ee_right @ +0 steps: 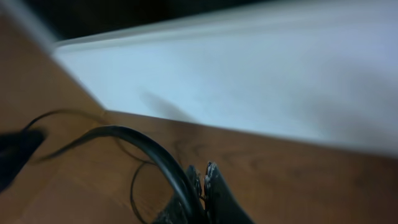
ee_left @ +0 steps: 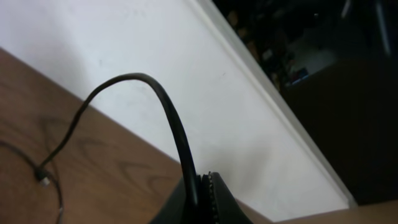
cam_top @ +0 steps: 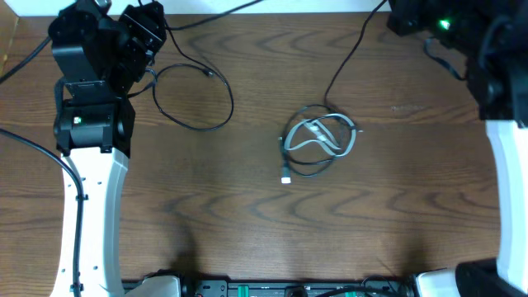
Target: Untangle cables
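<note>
A: Arms first, as they are closest to overhead cam: left arm stands far left, right arm far right. Where are the cables?
B: First black cable makes one free loop on the far-left part of the table, apart from the others. Second black cable runs from far right down into the centre knot, wound w/ the white cable. So approx one of three is free, I judge. The knot is what is left.
A: Left wrist cam?
B: Left gripper is clenched on the first black cable, which arcs up and drops left to its plug on the wood. White surface begins just behind, so the far edge is close.
A: Right wrist cam?
B: Pic is blurred, but right gripper looks pinched on the second black cable. Far edge is close here too.
A: Room to move?
B: Near half of the table is bare wood, a good place to pull cables apart. Far side gives little room.
</note>
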